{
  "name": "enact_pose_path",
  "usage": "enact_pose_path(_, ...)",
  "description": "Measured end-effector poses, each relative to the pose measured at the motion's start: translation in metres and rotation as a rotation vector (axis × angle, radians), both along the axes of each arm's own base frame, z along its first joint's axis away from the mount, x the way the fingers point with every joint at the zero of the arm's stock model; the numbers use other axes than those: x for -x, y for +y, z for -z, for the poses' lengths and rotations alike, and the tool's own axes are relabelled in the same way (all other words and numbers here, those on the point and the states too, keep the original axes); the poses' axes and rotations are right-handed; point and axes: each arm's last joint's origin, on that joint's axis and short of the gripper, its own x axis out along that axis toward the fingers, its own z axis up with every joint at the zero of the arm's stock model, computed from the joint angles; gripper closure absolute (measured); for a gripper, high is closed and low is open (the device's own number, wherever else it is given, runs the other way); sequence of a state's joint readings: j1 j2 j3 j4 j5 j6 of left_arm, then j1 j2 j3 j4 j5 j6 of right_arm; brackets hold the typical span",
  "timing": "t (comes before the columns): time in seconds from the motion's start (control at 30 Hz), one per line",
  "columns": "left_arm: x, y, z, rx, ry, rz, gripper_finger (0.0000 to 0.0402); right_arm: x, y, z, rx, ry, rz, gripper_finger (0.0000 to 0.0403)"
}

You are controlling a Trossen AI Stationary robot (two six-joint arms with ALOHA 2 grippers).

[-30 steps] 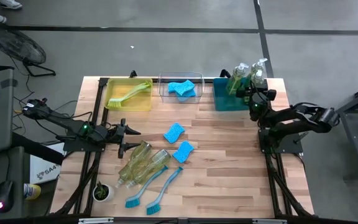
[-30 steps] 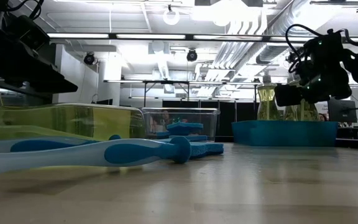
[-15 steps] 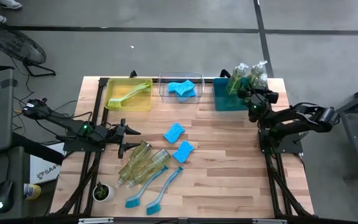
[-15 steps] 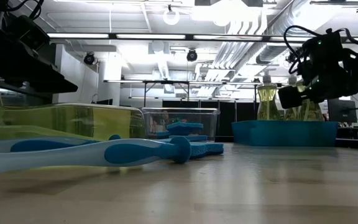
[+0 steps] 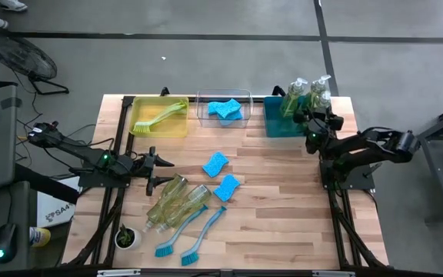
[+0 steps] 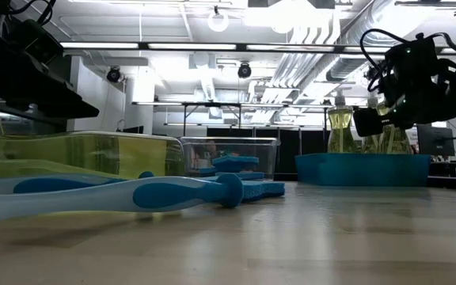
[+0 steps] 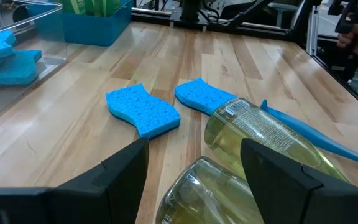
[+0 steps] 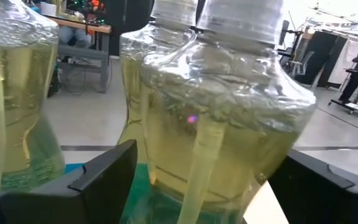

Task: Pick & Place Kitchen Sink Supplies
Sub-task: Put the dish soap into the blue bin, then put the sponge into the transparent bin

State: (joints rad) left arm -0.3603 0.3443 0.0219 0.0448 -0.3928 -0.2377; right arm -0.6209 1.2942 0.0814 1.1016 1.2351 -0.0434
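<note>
Three clear yellow-green soap bottles [image 5: 304, 94] stand upright in the teal bin [image 5: 277, 128] at the far right. My right gripper [image 5: 321, 117] is level and open at the bin's near right corner. Its fingers stand on either side of the nearest bottle [image 8: 229, 124]. Two more soap bottles [image 5: 177, 201] lie on their sides at mid-left, right in front of my open left gripper [image 5: 160, 163]. Two blue sponges [image 5: 214, 163] [image 5: 227, 187] lie flat at mid-table. Two blue brushes [image 5: 194, 235] lie near the front edge.
At the far edge, a yellow bin [image 5: 160, 129] holds a yellow-green brush and a clear bin [image 5: 224, 119] holds blue sponges. A small potted plant [image 5: 127, 237] stands at the near left corner. Bare wood lies across the table's right half.
My right gripper has opened, letting go of the soap bottle that stands in the teal bin, and has swung slightly at the bin's near right corner. The bottle stays upright.
</note>
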Motion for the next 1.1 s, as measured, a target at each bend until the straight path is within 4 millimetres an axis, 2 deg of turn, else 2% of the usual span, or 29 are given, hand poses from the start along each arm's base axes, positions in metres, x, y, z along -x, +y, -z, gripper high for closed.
enact_pose_path(0.5,0.000,0.000,0.000,0.000,0.000,0.000,0.0151,-0.013,0.031,0.004,0.004,0.095,0.107,0.0072)
enact_pose_path(1.1,0.000,0.000,0.000,0.000,0.000,0.000,0.0151,-0.035,0.080,0.004,0.027,0.061,-0.222,0.0072)
